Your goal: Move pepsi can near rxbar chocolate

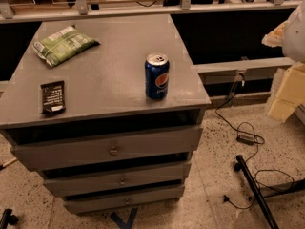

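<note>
The pepsi can (157,76) stands upright on the right front part of the grey cabinet top (109,66). It is dark blue with a silver top and a round logo. The rxbar chocolate (52,97) lies flat near the left front edge, black with white lettering. The two are well apart, with bare grey surface between them. My gripper shows at the right edge of the camera view. A white rounded shape (296,25) at the right edge may be part of my arm.
A green crinkled bag (63,45) lies at the back left of the top. The cabinet has three drawers (112,149) in front. Cables (248,137) and a black leg (255,190) lie on the speckled floor at right. A rail runs behind.
</note>
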### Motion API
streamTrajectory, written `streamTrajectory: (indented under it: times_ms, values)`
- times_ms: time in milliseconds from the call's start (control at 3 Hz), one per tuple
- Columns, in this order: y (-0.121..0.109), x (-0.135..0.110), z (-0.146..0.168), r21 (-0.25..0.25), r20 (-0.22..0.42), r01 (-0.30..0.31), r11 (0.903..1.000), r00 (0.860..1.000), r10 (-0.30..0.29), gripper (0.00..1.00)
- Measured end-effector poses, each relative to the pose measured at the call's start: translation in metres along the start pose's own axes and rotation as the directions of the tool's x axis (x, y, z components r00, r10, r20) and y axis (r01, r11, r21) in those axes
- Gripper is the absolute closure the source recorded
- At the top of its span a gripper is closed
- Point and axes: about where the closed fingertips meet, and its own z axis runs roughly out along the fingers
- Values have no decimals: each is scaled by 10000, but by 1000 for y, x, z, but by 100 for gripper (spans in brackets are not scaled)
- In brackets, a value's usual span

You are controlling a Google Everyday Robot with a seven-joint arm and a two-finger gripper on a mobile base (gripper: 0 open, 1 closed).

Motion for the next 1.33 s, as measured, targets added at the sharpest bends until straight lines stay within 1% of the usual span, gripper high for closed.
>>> streamTrajectory:
  times_ms: [333,667,1000,1333]
  values:
    - [0,-1,-1,27,23,12,10000,10000,-12,0]
    - [-10,-11,4,61,444,327,9994,9985,-329,0]
    - [-30,-50,18,-33,1185,1152,9933,9864,-1140,0]
    - [-66,-130,56,-269,2494,2420,9699,9412,-2280,0]
